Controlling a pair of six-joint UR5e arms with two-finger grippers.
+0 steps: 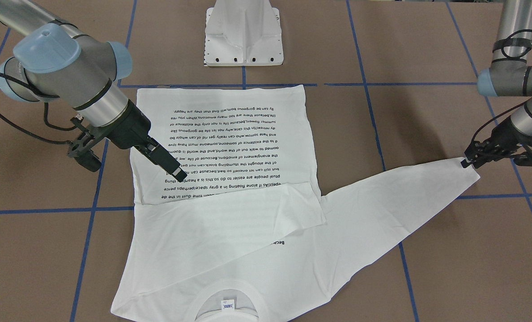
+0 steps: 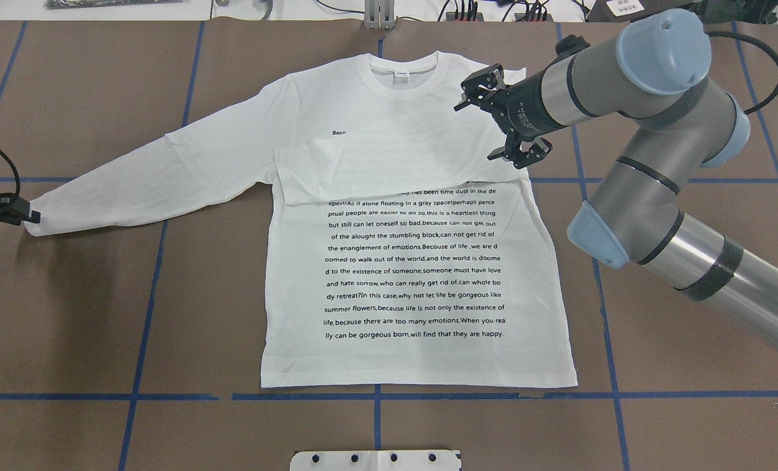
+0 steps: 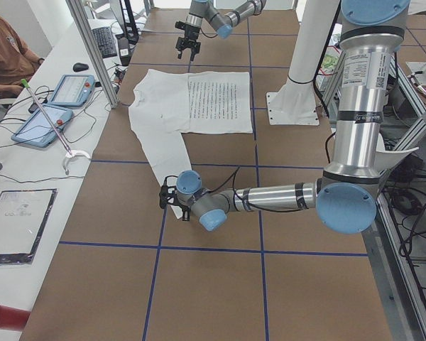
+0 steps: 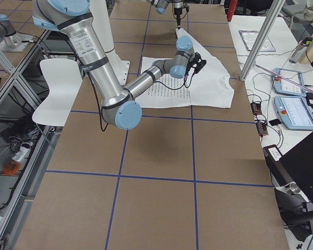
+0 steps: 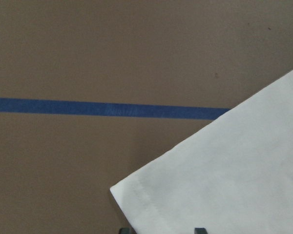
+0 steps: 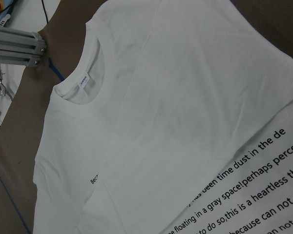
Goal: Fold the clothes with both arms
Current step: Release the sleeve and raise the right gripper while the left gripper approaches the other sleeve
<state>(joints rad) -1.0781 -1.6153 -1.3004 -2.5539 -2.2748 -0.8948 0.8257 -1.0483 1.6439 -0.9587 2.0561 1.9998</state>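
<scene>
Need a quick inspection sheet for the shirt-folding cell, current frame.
surface: brown table, blue tape grid.
job's things: white shirt flat, print up; one sleeve folded across chest, other stretched out sideways.
clutter: nothing seen.
grippers: left gripper at outstretched cuff, fingertips apart; right gripper open above shoulder.
cables: black cable looped beside right gripper.
surroundings: white pedestal; tablets on side bench.
</scene>
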